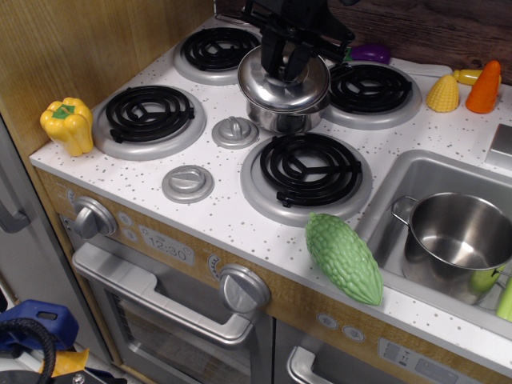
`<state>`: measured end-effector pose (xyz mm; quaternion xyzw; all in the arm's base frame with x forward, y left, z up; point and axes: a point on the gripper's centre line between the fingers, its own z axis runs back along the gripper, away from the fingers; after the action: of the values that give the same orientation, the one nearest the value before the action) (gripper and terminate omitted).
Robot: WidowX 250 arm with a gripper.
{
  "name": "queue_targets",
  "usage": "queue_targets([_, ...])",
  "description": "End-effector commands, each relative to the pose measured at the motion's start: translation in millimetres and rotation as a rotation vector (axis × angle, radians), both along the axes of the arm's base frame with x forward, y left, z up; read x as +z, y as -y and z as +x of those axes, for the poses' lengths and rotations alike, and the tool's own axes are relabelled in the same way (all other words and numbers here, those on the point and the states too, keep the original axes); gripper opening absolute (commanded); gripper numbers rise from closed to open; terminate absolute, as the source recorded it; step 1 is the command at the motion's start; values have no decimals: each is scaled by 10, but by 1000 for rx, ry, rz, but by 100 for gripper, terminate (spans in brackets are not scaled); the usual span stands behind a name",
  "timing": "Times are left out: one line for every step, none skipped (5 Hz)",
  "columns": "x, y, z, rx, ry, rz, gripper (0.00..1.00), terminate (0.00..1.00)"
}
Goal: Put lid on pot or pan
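Gripping domed shiny lid point(283, 80), pincer point(286, 54) over steel pot point(282, 118).

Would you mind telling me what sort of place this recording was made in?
It looks like a toy play kitchen, not a real one: four coil burners in a speckled counter, an oven door beneath, a sink beside them, and plastic food such as a yellow pepper.

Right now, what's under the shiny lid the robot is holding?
Under the lid sits the small steel pot, in the middle of the stove. Only the pot's side shows. Its inside is covered by the lid. The gripper hides the lid's knob.
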<state>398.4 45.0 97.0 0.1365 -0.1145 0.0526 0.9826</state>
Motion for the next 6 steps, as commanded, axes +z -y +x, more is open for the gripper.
queue_targets([36, -185, 191, -38, 81, -23, 0, 0])
queue_targets([-55, -248, 261, -65, 92, -42, 0, 0])
queue_targets([-136, -273, 298, -91, 109, -39, 0, 0])
queue_targets([-153, -302, 304, -109, 107, -58, 0, 0])
queue_targets([-170, -283, 297, -101, 127, -66, 100, 0])
queue_targets([-170, -283, 297, -101, 127, -66, 100, 0])
